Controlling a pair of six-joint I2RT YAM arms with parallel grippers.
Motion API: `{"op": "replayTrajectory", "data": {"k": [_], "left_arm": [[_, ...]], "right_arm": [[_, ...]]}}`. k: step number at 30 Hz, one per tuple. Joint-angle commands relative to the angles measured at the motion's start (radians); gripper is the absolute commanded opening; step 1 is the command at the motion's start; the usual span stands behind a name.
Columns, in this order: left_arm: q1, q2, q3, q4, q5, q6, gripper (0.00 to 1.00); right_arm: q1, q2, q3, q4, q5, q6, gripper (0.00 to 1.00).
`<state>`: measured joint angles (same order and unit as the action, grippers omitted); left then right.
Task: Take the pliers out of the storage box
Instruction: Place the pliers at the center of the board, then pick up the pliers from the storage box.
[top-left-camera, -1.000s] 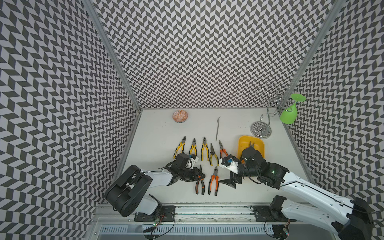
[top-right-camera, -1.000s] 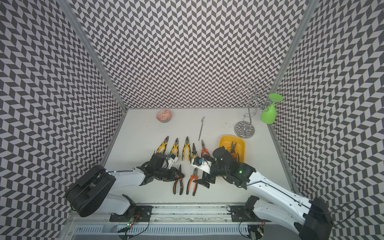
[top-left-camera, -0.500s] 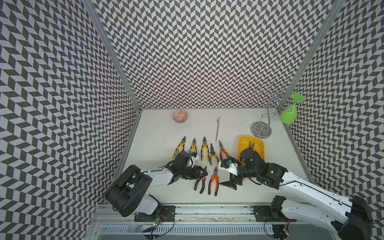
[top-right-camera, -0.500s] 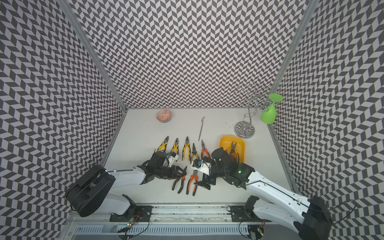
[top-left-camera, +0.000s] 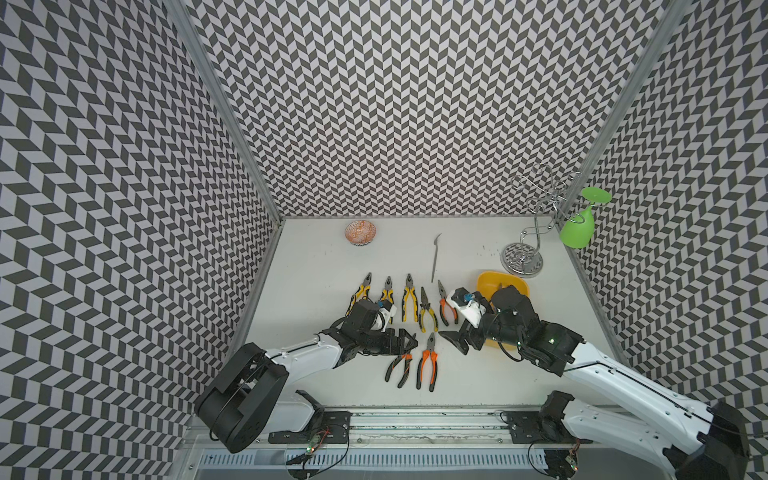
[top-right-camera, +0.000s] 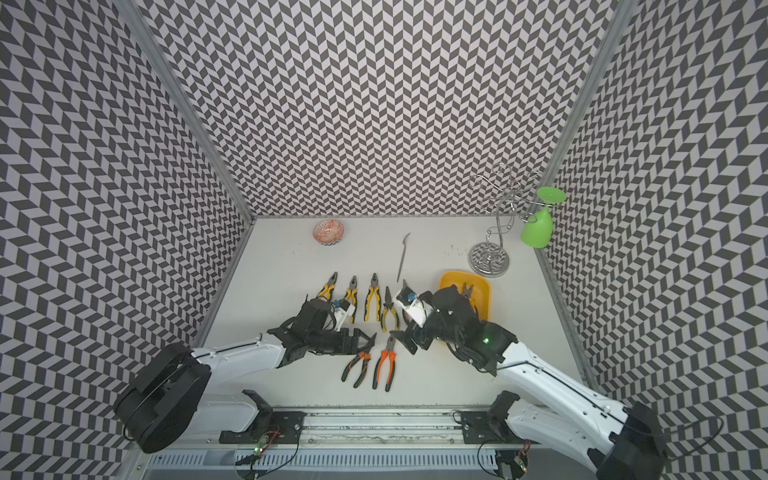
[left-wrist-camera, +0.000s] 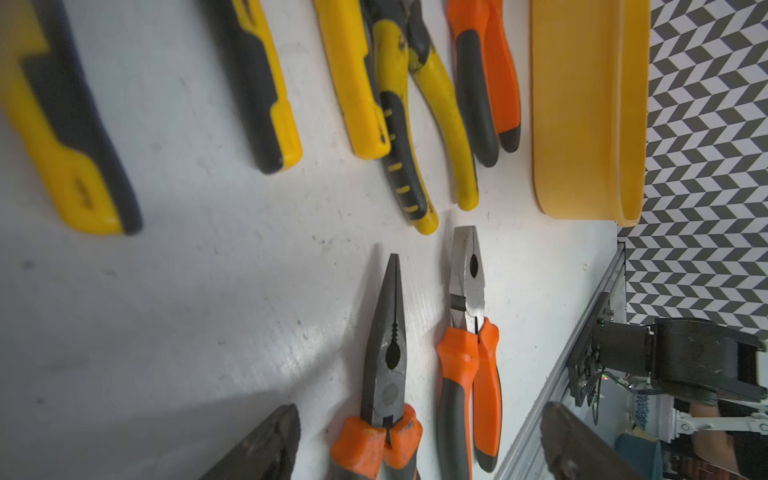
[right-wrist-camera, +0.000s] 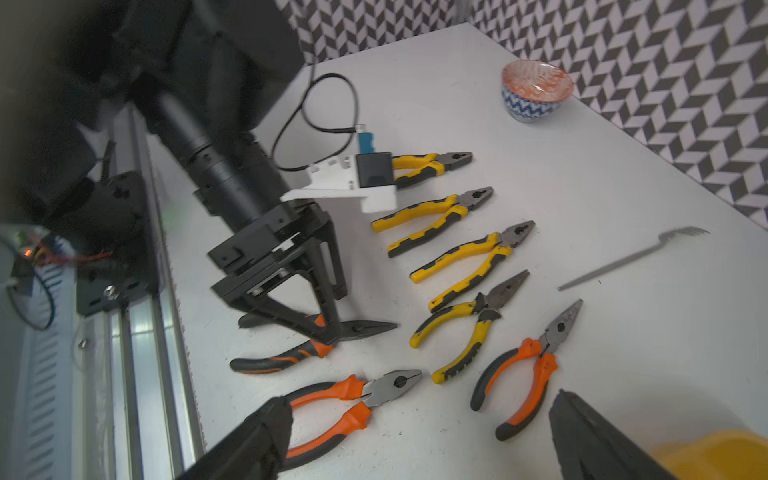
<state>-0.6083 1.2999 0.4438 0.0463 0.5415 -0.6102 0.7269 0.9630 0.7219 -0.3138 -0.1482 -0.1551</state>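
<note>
Well, my left gripper (left-wrist-camera: 420, 409) hangs spread over the long-nosed pliers (left-wrist-camera: 388, 374) on the table (top-left-camera: 316, 266), my right gripper (right-wrist-camera: 417, 399) gapes empty, and I reckon the heavy, stiff pliers (top-right-camera: 467, 289) in the storage box (top-right-camera: 483, 300) want gripping by their rubbery handles.

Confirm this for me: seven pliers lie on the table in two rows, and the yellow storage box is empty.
Wrong about the box. The storage box is not empty: a top view shows one pair of pliers lying inside it. The rest is right: seven pliers lie on the table in two rows.
</note>
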Motion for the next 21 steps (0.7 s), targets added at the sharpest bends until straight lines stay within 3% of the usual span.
{"op": "replayTrajectory", "data": {"k": [1,5,7,13,17,21], "left_arm": [[-0.015,-0.098,0.015,0.010,-0.038,0.136,0.98],[-0.019,-0.177,0.036,0.066,-0.049,0.297,0.98],[-0.023,-0.190,0.066,0.075,-0.049,0.379,0.98],[-0.037,-0.200,0.191,0.020,-0.032,0.662,0.98],[-0.042,-0.209,0.266,-0.016,-0.007,0.834,0.98],[-0.045,-0.209,0.305,-0.023,0.010,0.913,0.98]], "right_arm": [[-0.076,0.003,0.051,0.044,0.103,0.192,0.99],[-0.186,0.008,0.051,0.025,0.172,0.337,0.98],[-0.245,0.044,0.085,-0.044,0.184,0.408,0.93],[-0.354,0.162,0.156,-0.262,0.236,0.520,0.92],[-0.414,0.177,0.106,-0.264,0.206,0.559,0.82],[-0.462,0.202,0.077,-0.275,0.188,0.586,0.65]]}}
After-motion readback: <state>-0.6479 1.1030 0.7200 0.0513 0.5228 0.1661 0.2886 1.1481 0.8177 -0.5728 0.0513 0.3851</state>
